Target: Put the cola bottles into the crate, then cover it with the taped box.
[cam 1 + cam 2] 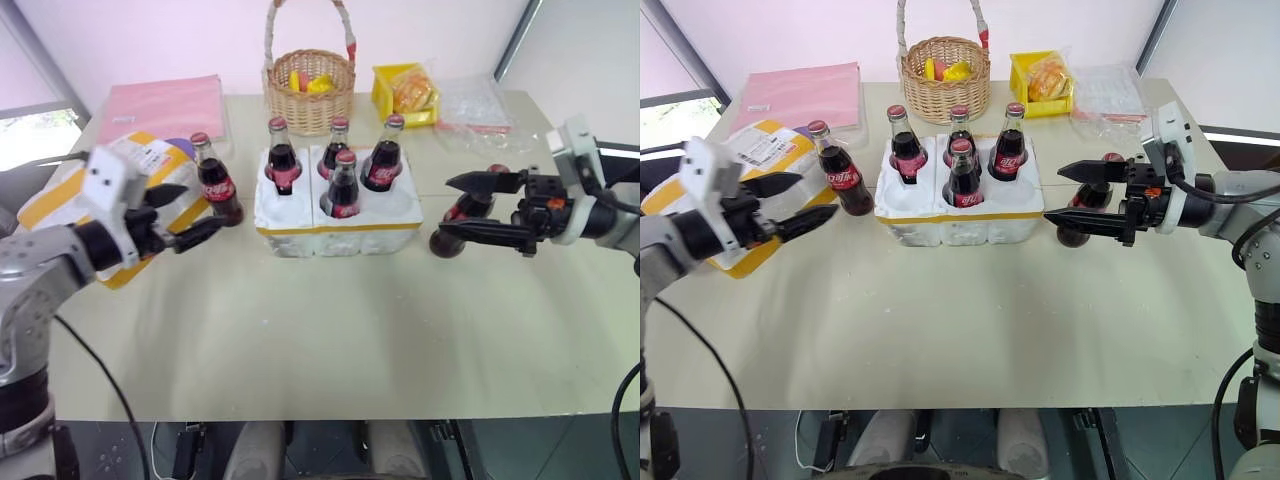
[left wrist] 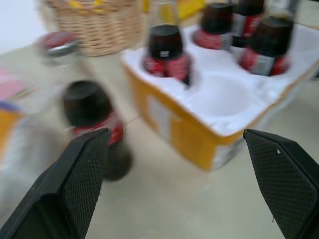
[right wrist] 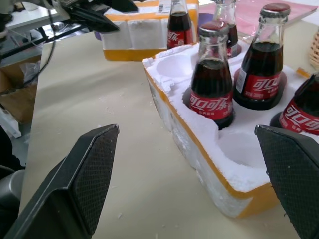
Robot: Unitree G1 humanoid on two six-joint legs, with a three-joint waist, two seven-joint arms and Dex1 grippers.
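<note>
The crate [image 1: 338, 222], a low white foam block with a yellow band, sits mid-table with several cola bottles [image 1: 343, 187] upright in its wells. Its front-left and front-right wells are empty. One bottle [image 1: 215, 180] stands on the table left of the crate, and my left gripper [image 1: 202, 208] hovers open just left of it. The left wrist view shows that bottle [image 2: 92, 119] at left, partly behind my left finger. Another bottle [image 1: 468, 207] sits right of the crate, partly hidden behind my open right gripper [image 1: 440, 206]. The taped box [image 1: 60, 195] lies at far left behind my left hand.
A wicker basket [image 1: 308, 92] with yellow items stands behind the crate. A pink folder [image 1: 165, 105] lies at back left. A yellow packet [image 1: 403, 92] and a clear plastic bag [image 1: 478, 100] lie at back right. Bare tabletop [image 1: 330, 330] spans the front.
</note>
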